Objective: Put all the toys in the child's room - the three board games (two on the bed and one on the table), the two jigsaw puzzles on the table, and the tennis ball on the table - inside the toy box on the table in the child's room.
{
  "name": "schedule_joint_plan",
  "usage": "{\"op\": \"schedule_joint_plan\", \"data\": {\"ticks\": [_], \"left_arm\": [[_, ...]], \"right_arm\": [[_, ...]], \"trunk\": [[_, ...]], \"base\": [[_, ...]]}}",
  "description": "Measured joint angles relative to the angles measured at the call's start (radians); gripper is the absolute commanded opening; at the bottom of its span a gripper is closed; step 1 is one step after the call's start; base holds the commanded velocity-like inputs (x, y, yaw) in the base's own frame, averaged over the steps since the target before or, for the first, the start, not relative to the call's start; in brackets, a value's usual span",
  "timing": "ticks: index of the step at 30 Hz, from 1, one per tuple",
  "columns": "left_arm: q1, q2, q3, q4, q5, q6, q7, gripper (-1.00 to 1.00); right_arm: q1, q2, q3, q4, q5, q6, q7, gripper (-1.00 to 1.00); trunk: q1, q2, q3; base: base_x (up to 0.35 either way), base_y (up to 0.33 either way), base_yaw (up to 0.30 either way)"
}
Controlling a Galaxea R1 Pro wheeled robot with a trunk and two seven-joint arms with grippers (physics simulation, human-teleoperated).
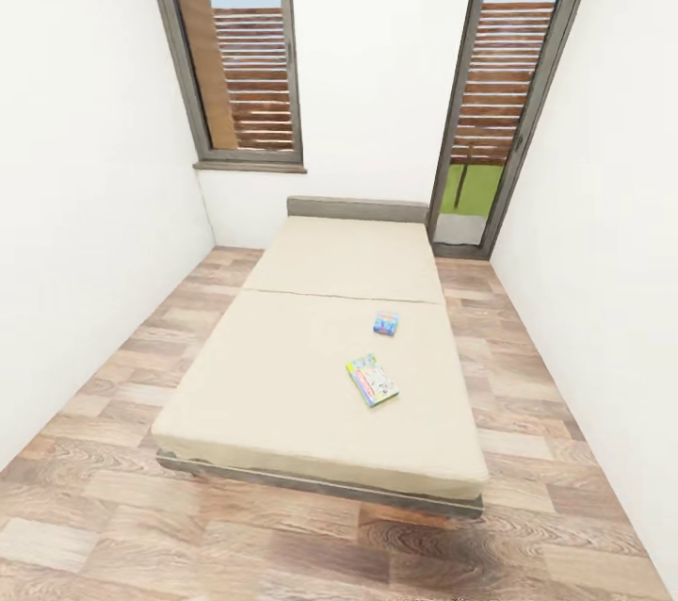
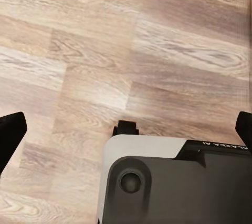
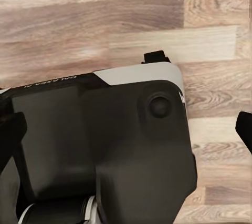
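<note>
The head view is taking in the child's room: a low bed (image 1: 320, 365) with a bare cream mattress is standing on the wood floor (image 1: 104, 526) between two white walls, its grey headboard (image 1: 358, 208) against the far wall. Two board games are lying flat on the mattress, close to each other and toward its right half. The larger board game (image 1: 372, 380), with a green-edged, colourful cover, is sitting nearer the foot of the bed, turned at an angle. The smaller board game (image 1: 385, 323), mostly blue, is lying farther up, just below the seam across the mattress. A tall window (image 1: 240, 45) is showing on the left of the far wall and a glass door (image 1: 499, 83) on the right, with wooden slats outside.

The wrist views are looking down at floor planks instead. In the left wrist view, the left gripper (image 2: 128, 129) is holding its dark fingertips (image 2: 10, 134) wide apart at the picture's two sides, nothing between them, above the robot's white and black base (image 2: 173, 182). In the right wrist view, the right gripper (image 3: 128, 124) is likewise spread, one fingertip (image 3: 244, 129) at each side, empty, with the dark base housing (image 3: 105, 150) lying under it.
</note>
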Motion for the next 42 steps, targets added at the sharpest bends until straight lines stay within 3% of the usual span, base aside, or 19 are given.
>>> {"op": "schedule_joint_plan", "data": {"ticks": [19,34,42], "left_arm": [[0.0,0.001,0.0,0.0,0.0,0.0,0.0,1.0],[0.0,0.001,0.0,0.0,0.0,-0.001,0.0,1.0],[0.0,0.001,0.0,0.0,0.0,-0.001,0.0,1.0]], "right_arm": [[0.0,0.0,0.0,0.0,0.0,0.0,0.0,1.0],[0.0,0.007,0.003,0.0,0.008,-0.007,-0.006,1.0],[0.003,0.011,0.006,0.0,0.017,-0.064,-0.008,1.0]], "trunk": [[0.0,0.0,0.0],[0.0,0.0,0.0],[0.0,0.0,0.0]], "base": [[0.012,0.032,-0.263],[0.029,0.021,-0.032],[0.001,0.001,-0.001]]}}
